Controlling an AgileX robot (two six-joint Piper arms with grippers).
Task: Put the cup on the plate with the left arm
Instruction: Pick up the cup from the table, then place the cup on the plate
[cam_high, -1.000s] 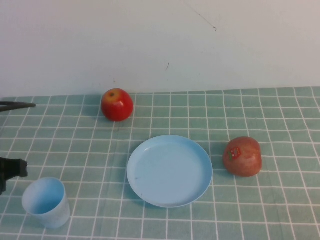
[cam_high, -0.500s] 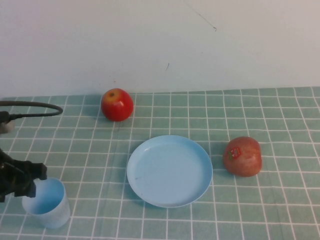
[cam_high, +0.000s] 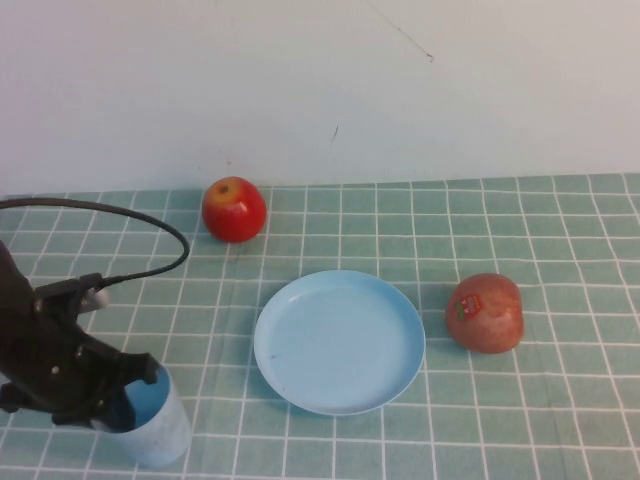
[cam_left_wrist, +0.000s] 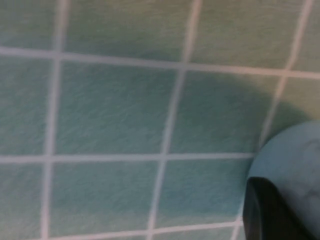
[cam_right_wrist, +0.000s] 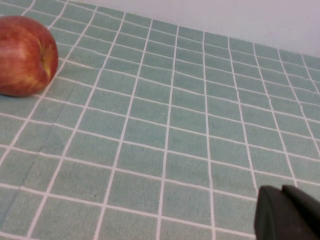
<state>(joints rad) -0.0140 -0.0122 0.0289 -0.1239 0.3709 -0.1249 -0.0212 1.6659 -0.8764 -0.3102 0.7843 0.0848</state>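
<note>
left gripper (cam_high: 128, 392): at the near left of the table, down at the rim of the cup (cam_high: 160, 428); whether its fingers grip cannot be told
cup: upright on the green checked cloth (cam_high: 500, 420), left of the plate (cam_high: 339, 341) and apart from it
plate: centre of the table, bare
apples: one (cam_high: 234, 209) far behind the plate, another (cam_high: 485, 312) right of it
right gripper (cam_right_wrist: 287, 212): a dark part shows only in its own wrist view, over the cloth; shut on nothing
</note>
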